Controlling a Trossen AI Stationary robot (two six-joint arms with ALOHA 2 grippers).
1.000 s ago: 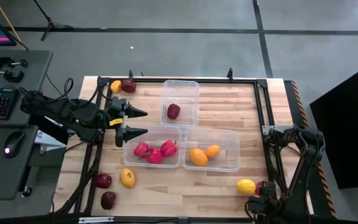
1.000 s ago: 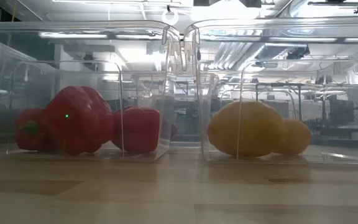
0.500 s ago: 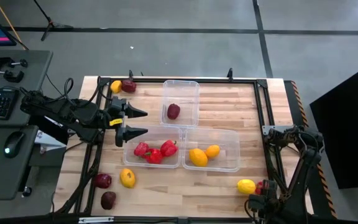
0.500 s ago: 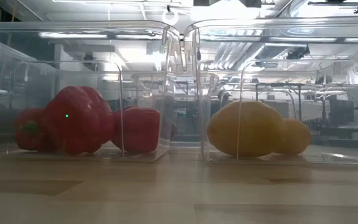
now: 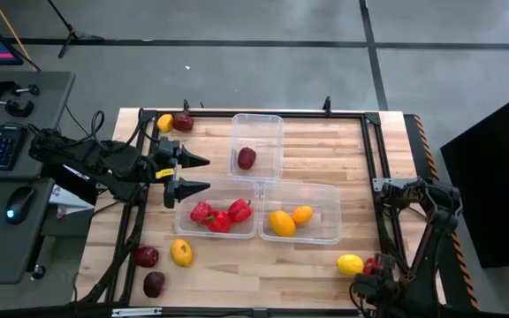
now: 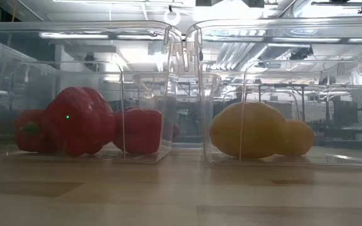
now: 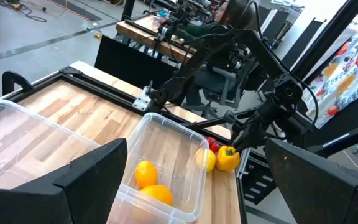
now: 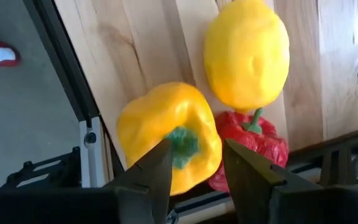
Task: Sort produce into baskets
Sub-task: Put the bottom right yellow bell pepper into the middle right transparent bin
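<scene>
From above we barely see the right gripper (image 5: 371,284) at the table's near right corner — its arm hides most of it. Its wrist view shows more: fingers narrowed about the green stem of a yellow pepper (image 8: 169,134), contact unclear, with a lemon (image 8: 247,53) and red pepper (image 8: 253,140) just beside. The left gripper (image 5: 197,173) hangs wide open, empty, beside the baskets (image 5: 256,146).
</scene>
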